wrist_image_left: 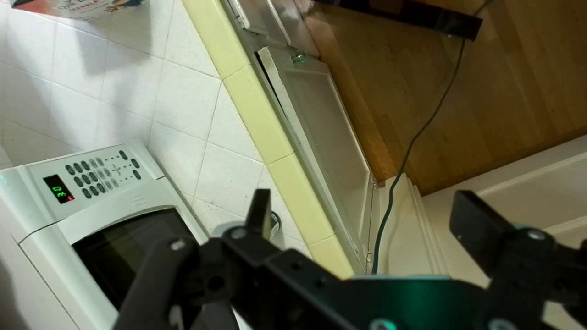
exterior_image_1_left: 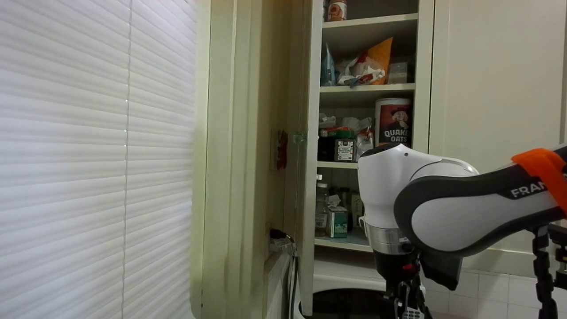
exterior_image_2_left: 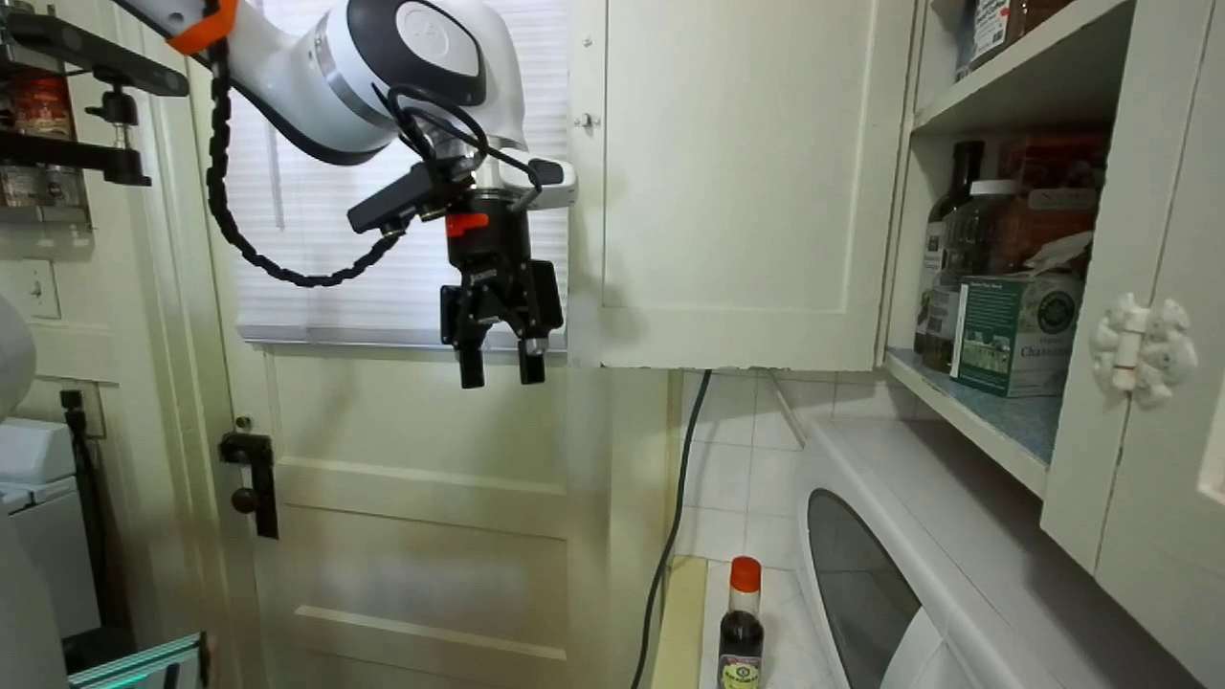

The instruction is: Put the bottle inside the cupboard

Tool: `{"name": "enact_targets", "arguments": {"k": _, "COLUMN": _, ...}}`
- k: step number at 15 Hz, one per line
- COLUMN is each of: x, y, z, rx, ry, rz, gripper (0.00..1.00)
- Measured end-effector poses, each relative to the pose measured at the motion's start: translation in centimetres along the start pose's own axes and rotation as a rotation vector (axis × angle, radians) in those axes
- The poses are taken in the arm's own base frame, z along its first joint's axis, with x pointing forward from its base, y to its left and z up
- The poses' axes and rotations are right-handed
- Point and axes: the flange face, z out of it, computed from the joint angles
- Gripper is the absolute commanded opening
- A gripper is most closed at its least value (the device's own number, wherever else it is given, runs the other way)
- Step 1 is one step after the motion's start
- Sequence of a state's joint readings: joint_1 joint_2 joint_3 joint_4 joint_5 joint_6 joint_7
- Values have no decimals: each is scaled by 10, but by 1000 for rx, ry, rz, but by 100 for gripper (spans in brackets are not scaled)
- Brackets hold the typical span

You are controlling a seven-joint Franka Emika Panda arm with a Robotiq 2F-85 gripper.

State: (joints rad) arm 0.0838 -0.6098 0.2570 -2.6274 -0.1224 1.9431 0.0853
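Note:
The bottle (exterior_image_2_left: 741, 636) has a red cap and dark contents. It stands upright on the white tiled counter (exterior_image_2_left: 780, 622); its base is cut off by the frame. In the wrist view only a small dark curved part of what seems to be it (wrist_image_left: 276, 222) shows behind a finger. The cream cupboard (exterior_image_1_left: 370, 90) stands open, with its door (exterior_image_1_left: 307, 177) swung out; its door (exterior_image_2_left: 737, 182) and lower shelf (exterior_image_2_left: 967, 405) also show in an exterior view. My gripper (exterior_image_2_left: 501, 373) is open and empty, high above the counter and left of the bottle there; it also shows in the wrist view (wrist_image_left: 369, 215).
A white microwave (wrist_image_left: 105, 178) stands on the counter below the cupboard. A dark cord (exterior_image_2_left: 678, 488) hangs by the wall. A tea box (exterior_image_2_left: 1014, 335) and bottles occupy the lower shelf. A packaged box (wrist_image_left: 87, 8) lies on the counter. A window blind (exterior_image_1_left: 97, 155) is beside the cupboard door.

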Motion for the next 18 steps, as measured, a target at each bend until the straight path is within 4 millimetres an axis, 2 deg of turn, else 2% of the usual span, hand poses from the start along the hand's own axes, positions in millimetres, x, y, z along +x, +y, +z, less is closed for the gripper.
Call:
{"name": "enact_targets", "arguments": {"k": 4, "x": 0, "y": 0, "z": 0, "rx": 1, "ry": 0, "rz": 0, "gripper": 100}}
{"name": "enact_targets", "arguments": {"k": 8, "x": 12, "y": 9, "z": 7, "rx": 12, "ry": 53, "rz": 108, "gripper": 100}}
{"name": "enact_targets", "arguments": {"k": 13, "x": 36, "y": 31, "z": 47, "rx": 59, "ry": 137, "rz": 300, "gripper": 100}}
{"name": "enact_targets", "arguments": {"k": 18, "x": 57, "y": 59, "z": 94, "rx": 55, "ry": 303, "rz": 441, "gripper": 100}}
